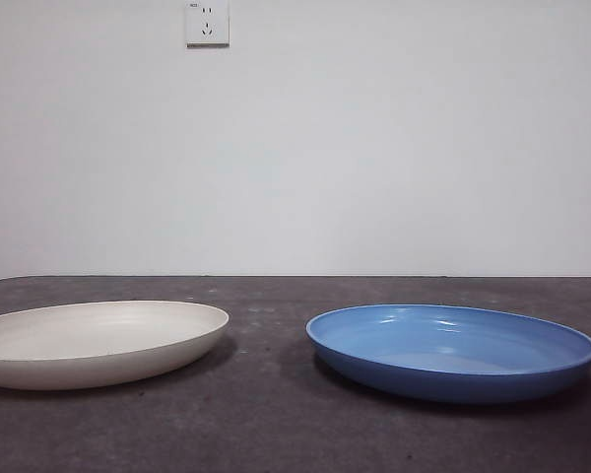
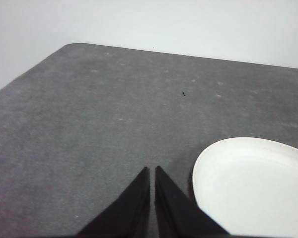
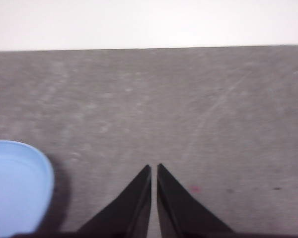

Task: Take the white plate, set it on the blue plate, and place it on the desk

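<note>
The white plate (image 1: pixel 94 340) lies flat on the desk (image 1: pixel 276 424) at the left of the front view. The blue plate (image 1: pixel 451 350) lies flat to its right, a gap between them. Neither arm shows in the front view. In the left wrist view my left gripper (image 2: pixel 152 168) is shut and empty above bare desk, with the white plate (image 2: pixel 253 186) beside it. In the right wrist view my right gripper (image 3: pixel 153 166) is shut and empty above bare desk, with the edge of the blue plate (image 3: pixel 15 186) off to one side.
A white wall stands behind the desk's far edge, with a wall socket (image 1: pixel 207 24) high up. The desk's rounded corner (image 2: pixel 72 47) shows in the left wrist view.
</note>
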Robot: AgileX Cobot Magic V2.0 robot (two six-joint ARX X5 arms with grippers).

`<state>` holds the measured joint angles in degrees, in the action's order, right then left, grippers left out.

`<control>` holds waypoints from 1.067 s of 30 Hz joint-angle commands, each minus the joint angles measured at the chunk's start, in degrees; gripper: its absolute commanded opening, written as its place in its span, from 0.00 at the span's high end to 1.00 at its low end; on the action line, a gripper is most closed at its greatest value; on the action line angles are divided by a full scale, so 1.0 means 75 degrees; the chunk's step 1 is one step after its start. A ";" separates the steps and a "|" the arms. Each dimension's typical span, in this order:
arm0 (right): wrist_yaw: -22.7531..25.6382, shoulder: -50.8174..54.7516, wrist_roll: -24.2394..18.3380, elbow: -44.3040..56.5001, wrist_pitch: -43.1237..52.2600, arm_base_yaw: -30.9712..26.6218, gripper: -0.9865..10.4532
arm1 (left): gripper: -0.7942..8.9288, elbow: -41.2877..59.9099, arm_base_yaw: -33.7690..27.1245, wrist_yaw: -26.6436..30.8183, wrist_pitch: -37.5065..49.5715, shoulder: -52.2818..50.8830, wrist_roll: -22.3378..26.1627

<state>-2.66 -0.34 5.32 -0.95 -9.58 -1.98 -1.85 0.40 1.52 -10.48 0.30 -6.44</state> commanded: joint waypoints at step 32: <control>-0.3421 -0.4197 0.2352 -0.5747 -0.2046 0.1008 0.90 | 0.90 -0.6417 0.1542 -0.1807 -0.2037 0.4010 -0.0866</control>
<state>-27.88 -31.31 23.81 -43.13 -25.06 5.04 -49.15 11.70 -10.70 -25.69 29.74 -13.34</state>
